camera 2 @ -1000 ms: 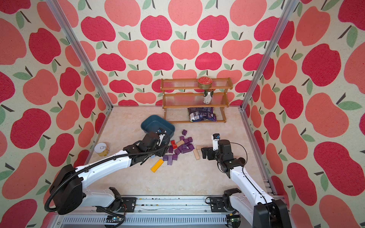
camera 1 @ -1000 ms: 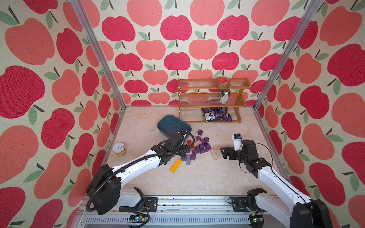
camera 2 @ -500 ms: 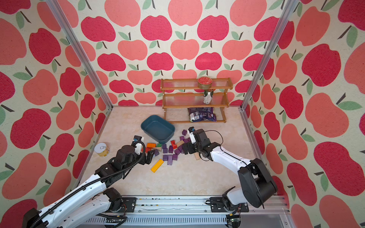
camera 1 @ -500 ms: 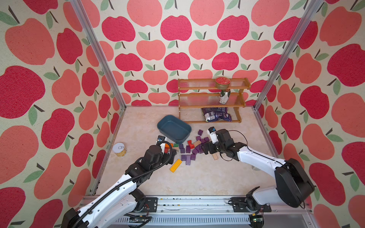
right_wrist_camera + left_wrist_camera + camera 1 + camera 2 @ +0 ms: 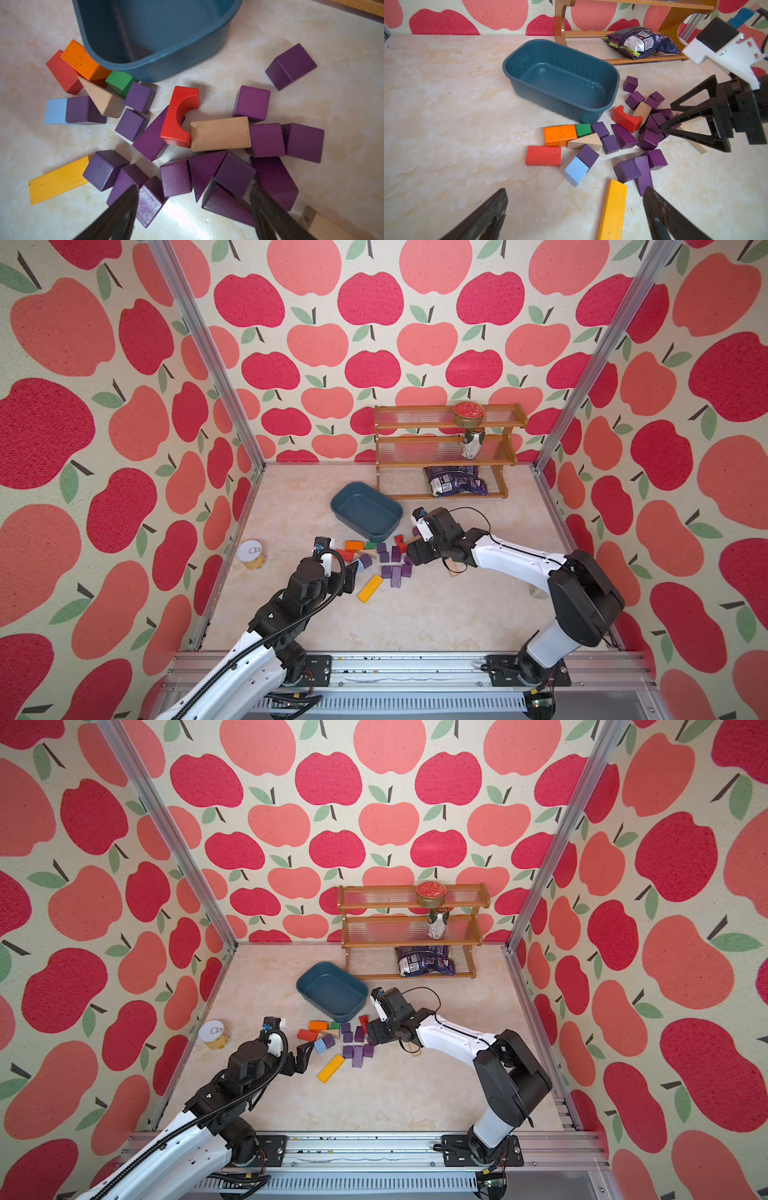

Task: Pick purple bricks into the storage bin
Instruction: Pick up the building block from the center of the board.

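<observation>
The storage bin (image 5: 366,512) (image 5: 332,991) is a teal tub lying empty at mid-table, also seen in the left wrist view (image 5: 560,81) and the right wrist view (image 5: 155,31). Several purple bricks (image 5: 392,562) (image 5: 353,1042) (image 5: 648,139) (image 5: 234,176) are scattered in front of it, among other coloured blocks. My right gripper (image 5: 409,553) (image 5: 371,1038) (image 5: 666,117) (image 5: 193,189) is open and low over the pile's right side, with purple bricks between its jaws. My left gripper (image 5: 351,574) (image 5: 305,1052) (image 5: 575,193) hangs open and empty, left of the pile.
A yellow plank (image 5: 370,588), orange block (image 5: 354,546), red block (image 5: 543,155), red arch (image 5: 180,116), light-blue block (image 5: 576,171) and tan blocks (image 5: 220,134) mix with the pile. A wooden rack (image 5: 446,452) with cans and a snack bag (image 5: 455,485) stands behind. A tin (image 5: 252,554) sits at left.
My left arm has drawn back from the bin toward the front left and its jaws have opened. My right arm has swung in from the right onto the brick pile.
</observation>
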`<action>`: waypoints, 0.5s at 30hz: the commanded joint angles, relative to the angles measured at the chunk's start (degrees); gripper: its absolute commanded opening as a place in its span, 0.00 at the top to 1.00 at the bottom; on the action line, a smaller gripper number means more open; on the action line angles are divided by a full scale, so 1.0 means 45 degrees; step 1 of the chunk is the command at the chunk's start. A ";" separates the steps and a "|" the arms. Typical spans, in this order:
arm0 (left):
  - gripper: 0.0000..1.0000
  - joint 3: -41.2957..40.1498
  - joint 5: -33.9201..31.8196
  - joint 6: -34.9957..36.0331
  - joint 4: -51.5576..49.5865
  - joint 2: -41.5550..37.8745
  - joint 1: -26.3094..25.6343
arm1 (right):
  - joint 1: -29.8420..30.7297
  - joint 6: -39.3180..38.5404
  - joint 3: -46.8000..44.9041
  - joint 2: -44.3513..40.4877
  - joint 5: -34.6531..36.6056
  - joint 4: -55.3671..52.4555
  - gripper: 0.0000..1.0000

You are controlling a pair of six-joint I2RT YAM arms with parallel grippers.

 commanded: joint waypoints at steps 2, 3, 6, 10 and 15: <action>0.01 -0.0172 0.0212 -0.0243 -0.0038 0.0088 0.0175 | 0.0443 0.0008 0.0782 0.0258 0.0019 -0.1399 0.25; 0.01 -0.0190 0.0227 -0.0260 -0.0021 0.0112 0.0195 | 0.0527 0.0128 0.0883 0.0259 -0.0460 -0.1419 0.28; 0.01 -0.0189 0.0328 -0.0266 0.0001 0.0152 0.0224 | 0.0901 0.0695 0.1118 0.0263 -0.1154 -0.1366 0.31; 0.01 -0.0172 0.0124 -0.0474 -0.0170 0.0009 0.0216 | 0.1526 0.1453 0.1507 0.0643 -0.1943 -0.1429 0.35; 0.01 -0.0132 -0.0377 -0.0754 -0.0495 -0.0384 0.0237 | 0.2376 0.1721 0.2246 0.1527 -0.1998 -0.1913 0.38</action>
